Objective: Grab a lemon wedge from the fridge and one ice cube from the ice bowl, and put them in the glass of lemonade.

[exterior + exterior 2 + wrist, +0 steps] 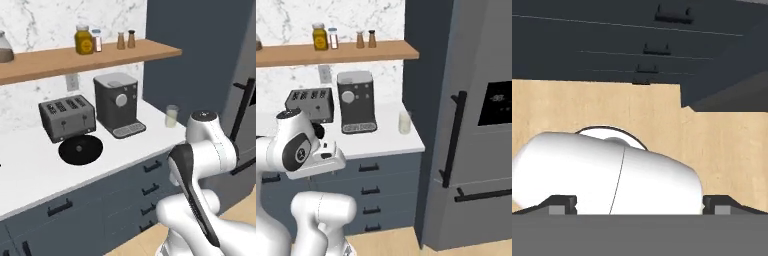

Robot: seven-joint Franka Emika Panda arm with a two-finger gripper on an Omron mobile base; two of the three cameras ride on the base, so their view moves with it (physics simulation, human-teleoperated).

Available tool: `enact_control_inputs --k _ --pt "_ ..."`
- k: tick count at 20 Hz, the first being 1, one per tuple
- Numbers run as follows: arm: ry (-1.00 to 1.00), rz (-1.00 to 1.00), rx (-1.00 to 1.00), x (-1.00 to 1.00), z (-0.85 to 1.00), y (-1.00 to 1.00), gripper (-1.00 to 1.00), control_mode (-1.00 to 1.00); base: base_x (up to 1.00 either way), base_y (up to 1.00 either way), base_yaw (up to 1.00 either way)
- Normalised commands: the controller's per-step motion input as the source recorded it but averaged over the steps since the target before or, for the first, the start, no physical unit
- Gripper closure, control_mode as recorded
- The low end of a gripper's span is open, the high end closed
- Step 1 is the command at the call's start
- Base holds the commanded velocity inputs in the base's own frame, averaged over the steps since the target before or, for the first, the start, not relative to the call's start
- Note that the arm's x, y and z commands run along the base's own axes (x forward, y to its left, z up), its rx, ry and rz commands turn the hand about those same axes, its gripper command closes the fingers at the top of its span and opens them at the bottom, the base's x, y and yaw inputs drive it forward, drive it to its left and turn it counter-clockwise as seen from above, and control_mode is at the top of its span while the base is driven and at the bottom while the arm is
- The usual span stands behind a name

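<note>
The tall dark grey fridge (476, 150) with black bar handles runs off the right edge of the right base view, its black display panel (496, 104) cut short, and its shut doors hide the inside. On the white surface (30, 170), the small clear glass of pale yellow lemonade (171, 116) is too small to show detail. A grey-lidded jar (4, 47) on the wooden shelf (50, 60) is cropped at the left edge.

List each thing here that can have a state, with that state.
fridge: doors shut.
glass of lemonade: upright on the counter, pale liquid inside.
gripper: open, empty, facing the floor.
drawers: all shut.
amber jar: lidded, upright on the shelf.
</note>
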Motion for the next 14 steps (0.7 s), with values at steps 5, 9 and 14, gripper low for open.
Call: enact_control_inputs --k 5,9,14 --pt "0.00 0.00 0.00 0.00 0.00 0.00 -1.00 1.00 0.06 -0.32 -0.84" --pt "0.00 0.00 0.00 0.00 0.00 0.00 -1.00 1.00 0.11 -0.29 -0.73" --pt "0.00 0.00 0.00 0.00 0.00 0.00 -1.00 1.00 0.66 -0.03 -0.39"
